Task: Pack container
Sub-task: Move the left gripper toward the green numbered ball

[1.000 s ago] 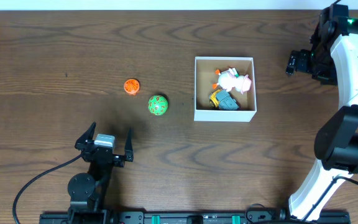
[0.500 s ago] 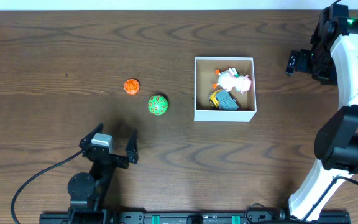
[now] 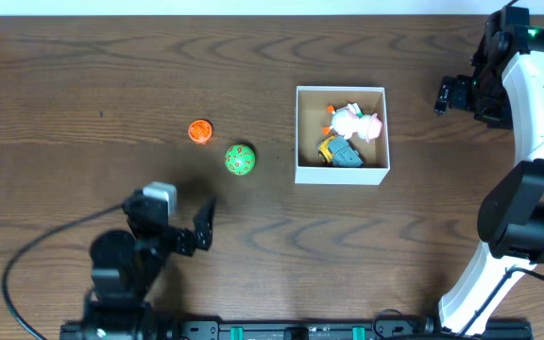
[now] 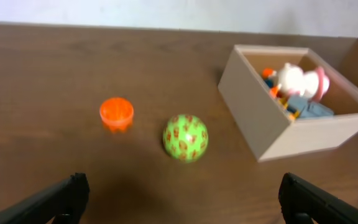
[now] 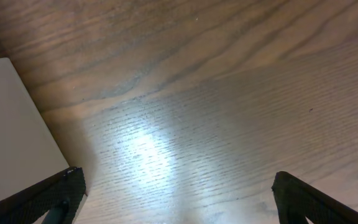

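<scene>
The container (image 3: 297, 132), a square white-walled box, sits right of the table's middle and holds a white-and-pink toy (image 3: 351, 120) and a yellow-and-grey toy (image 3: 338, 152). It also shows in the left wrist view (image 4: 263, 118). A green patterned ball (image 3: 240, 161) (image 4: 185, 137) and an orange disc (image 3: 199, 131) (image 4: 116, 112) lie on the table left of it. My left gripper (image 3: 173, 225) (image 4: 179, 199) is open and empty, left of the table's middle, below the ball. My right gripper (image 3: 447, 94) (image 5: 176, 196) is open and empty over bare table, right of the container.
The table is dark brown wood (image 3: 111, 85). A black cable (image 3: 26, 264) runs from the left arm's base at the front. A white flat surface (image 5: 8, 124) fills the left of the right wrist view.
My left arm has swung forward and to the right, its gripper staying open. The right arm, the toys and the container have not moved.
</scene>
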`<state>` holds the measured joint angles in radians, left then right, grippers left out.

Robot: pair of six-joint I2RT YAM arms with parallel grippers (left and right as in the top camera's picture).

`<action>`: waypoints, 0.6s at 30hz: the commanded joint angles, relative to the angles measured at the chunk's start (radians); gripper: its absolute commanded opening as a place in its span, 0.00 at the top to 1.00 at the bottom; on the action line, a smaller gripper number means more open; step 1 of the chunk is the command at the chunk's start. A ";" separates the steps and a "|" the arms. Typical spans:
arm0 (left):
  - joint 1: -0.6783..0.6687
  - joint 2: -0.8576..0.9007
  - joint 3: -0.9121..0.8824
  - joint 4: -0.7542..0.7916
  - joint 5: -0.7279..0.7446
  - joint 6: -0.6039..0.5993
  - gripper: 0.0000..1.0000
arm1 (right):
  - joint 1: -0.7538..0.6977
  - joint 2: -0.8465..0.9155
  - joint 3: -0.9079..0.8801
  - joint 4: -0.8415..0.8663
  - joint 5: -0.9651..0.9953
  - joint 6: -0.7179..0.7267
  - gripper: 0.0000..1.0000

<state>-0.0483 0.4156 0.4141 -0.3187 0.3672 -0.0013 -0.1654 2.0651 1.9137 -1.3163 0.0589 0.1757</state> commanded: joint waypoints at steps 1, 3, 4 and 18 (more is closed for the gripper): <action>0.003 0.179 0.175 -0.079 -0.020 0.061 0.02 | -0.006 -0.010 -0.005 0.000 0.005 0.011 0.01; 0.003 0.289 0.271 -0.158 -0.005 0.076 0.02 | -0.005 -0.010 -0.005 0.000 0.005 0.011 0.01; 0.003 0.333 0.303 -0.173 0.011 0.072 0.02 | -0.006 -0.010 -0.005 0.000 0.005 0.011 0.01; -0.248 0.592 0.470 -0.220 -0.381 -0.103 0.02 | -0.006 -0.010 -0.005 0.000 0.005 0.011 0.01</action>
<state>-0.2150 0.9607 0.8124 -0.5114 0.2077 -0.0658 -0.1654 2.0655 1.9133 -1.3159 0.0597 0.1757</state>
